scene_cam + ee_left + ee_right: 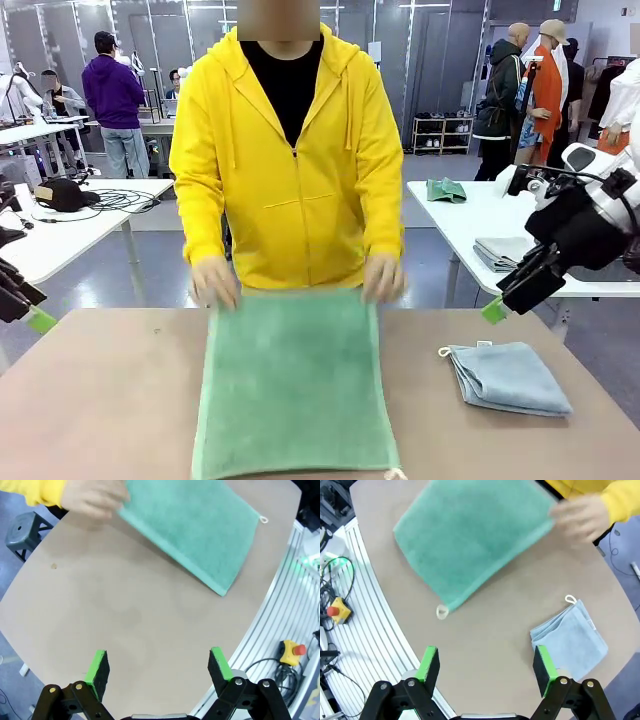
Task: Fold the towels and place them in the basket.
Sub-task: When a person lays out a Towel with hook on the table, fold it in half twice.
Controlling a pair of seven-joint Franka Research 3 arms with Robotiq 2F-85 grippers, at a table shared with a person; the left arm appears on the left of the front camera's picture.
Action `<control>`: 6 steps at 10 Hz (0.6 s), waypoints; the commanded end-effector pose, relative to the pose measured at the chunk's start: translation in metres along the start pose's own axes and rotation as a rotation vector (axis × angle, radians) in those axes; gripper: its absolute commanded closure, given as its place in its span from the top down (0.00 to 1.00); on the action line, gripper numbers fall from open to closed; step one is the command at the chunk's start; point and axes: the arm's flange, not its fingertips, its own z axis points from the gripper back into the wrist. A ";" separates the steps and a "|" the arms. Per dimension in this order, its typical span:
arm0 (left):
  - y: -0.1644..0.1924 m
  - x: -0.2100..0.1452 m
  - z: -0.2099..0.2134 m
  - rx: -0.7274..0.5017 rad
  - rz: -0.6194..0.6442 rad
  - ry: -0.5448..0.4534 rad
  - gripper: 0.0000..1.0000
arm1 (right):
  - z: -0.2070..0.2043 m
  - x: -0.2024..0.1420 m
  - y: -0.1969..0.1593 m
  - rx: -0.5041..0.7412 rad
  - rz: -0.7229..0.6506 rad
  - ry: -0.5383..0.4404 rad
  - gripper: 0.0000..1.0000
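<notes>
The green towel (290, 385) covers the middle, with the person's hands (214, 282) on its far edge. The blue towel (510, 375) sits on the right. The table (100, 400) is bare on the left.

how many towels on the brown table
2. The sea-green towel lies spread in the middle of the table; the grey-blue towel lies folded at the robot's right. None seems hidden.

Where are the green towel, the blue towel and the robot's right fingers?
Green towel (290, 385): front view, middle of the cloth.
Blue towel (512, 378): front view, its top layer.
Right fingers (429, 664): right wrist view, a green pad.
</notes>
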 end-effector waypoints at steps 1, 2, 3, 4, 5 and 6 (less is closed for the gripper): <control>-0.001 0.001 -0.003 -0.007 -0.006 0.005 1.00 | 0.003 0.004 -0.002 0.004 0.000 -0.006 0.94; -0.001 0.001 -0.003 -0.007 -0.006 0.005 1.00 | 0.003 0.004 -0.002 0.004 0.000 -0.006 0.94; -0.001 0.001 -0.003 -0.007 -0.006 0.005 1.00 | 0.003 0.004 -0.002 0.004 0.000 -0.006 0.94; -0.001 0.001 -0.003 -0.007 -0.006 0.005 1.00 | 0.003 0.004 -0.002 0.004 0.000 -0.006 0.94; -0.001 0.001 -0.003 -0.007 -0.006 0.005 1.00 | 0.003 0.004 -0.002 0.004 0.000 -0.006 0.94; -0.001 0.001 -0.003 -0.007 -0.006 0.005 1.00 | 0.003 0.004 -0.002 0.004 0.000 -0.006 0.94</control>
